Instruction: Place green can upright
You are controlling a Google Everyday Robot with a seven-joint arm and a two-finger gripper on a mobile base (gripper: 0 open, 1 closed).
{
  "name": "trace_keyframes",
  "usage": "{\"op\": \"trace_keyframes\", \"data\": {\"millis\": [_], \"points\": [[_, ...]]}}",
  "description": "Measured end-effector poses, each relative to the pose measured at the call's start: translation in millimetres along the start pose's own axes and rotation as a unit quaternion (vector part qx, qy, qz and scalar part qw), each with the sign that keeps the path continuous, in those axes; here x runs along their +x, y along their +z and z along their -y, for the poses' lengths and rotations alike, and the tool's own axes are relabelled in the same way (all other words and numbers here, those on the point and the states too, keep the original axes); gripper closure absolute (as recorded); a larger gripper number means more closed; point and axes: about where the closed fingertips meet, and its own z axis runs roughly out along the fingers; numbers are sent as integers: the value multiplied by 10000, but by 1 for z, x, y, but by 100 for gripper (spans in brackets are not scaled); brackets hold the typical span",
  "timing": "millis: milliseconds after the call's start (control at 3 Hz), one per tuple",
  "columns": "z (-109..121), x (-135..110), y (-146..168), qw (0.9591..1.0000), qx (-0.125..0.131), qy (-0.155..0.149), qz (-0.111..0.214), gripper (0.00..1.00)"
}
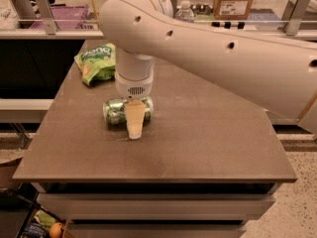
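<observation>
The gripper (134, 119) is down at the table (208, 133), reaching straight down from the big white arm (223, 53) and set across the middle of the green can (115, 111). I cannot tell whether it has closed on the can or only brackets it. The can lies on its side, left of the table's centre, near side of the green snack bag (96, 61). By my reading nothing is finished yet: the grasp needs confirming, then the can must be lifted, turned and stood on its base.
</observation>
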Motion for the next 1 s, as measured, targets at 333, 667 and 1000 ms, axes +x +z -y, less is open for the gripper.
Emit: {"op": "trace_keyframes", "data": {"millis": [333,667,1000], "points": [[-1,-1,-1,10000,4,-7,-7,41],[-1,-1,-2,10000,6,-9,-9,64],[0,-1,-7,10000,6,-9,-10,87]]}}
